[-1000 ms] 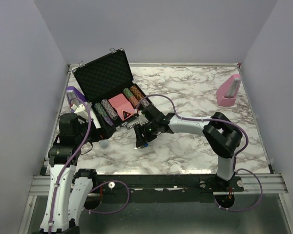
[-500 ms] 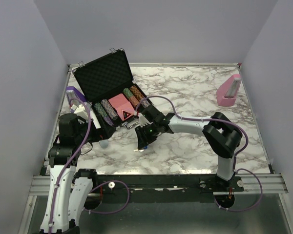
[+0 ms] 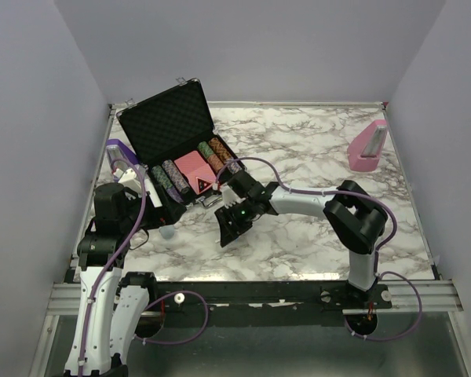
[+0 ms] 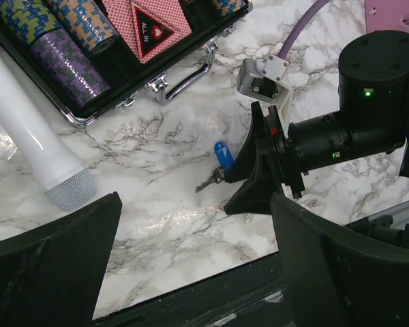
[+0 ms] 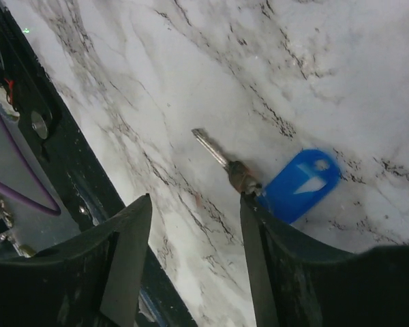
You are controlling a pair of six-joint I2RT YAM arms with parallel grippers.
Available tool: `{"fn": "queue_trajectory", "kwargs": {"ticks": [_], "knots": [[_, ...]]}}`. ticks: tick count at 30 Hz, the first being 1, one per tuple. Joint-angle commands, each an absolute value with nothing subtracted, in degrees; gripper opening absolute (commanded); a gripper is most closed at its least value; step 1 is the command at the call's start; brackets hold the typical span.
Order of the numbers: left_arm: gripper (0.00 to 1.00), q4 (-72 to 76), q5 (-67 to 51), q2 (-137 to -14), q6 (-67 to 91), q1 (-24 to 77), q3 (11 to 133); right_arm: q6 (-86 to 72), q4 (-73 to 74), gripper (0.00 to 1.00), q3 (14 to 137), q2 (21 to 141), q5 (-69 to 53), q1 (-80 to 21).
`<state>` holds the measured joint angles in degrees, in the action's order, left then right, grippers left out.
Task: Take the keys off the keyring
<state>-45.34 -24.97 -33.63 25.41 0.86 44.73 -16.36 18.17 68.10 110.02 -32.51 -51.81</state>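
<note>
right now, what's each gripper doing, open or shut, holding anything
left gripper: open, holding nothing.
right gripper: open, holding nothing; the key lies on the table below it.

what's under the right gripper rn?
Silver key and blue keyring tag lie flat on the marble table below the right gripper, whose jaws stand apart. The ring joining them is by one finger's edge, too small to make out.

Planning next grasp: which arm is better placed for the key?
Right. The right pincer, open, hangs just over the key and blue tag; the left pincer sits farther back near the poker chip case.
</note>
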Motion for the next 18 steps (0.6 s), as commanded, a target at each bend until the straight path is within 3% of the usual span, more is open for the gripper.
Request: {"fn": "queue_trajectory", "kwargs": {"ticks": [1,4,12,18], "knots": [[0.99,-44.56,-23.82,-32.96,25.93,0.79,44.21,-14.15,19.86,0.71,70.66,110.92,-32.52,-52.03],[0.99,-44.47,-23.91,-33.13,25.93,0.70,44.21,-12.75,20.56,0.79,72.15,110.83,-31.64,-52.03],[0.99,-44.56,-23.82,-33.14,25.84,0.79,44.21,-9.93,23.46,0.79,76.02,110.30,-31.38,-52.03],[0.99,-43.42,-26.00,-33.13,25.58,0.79,43.60,-19.67,19.71,0.79,72.35,106.63,-24.61,-52.03]]}}
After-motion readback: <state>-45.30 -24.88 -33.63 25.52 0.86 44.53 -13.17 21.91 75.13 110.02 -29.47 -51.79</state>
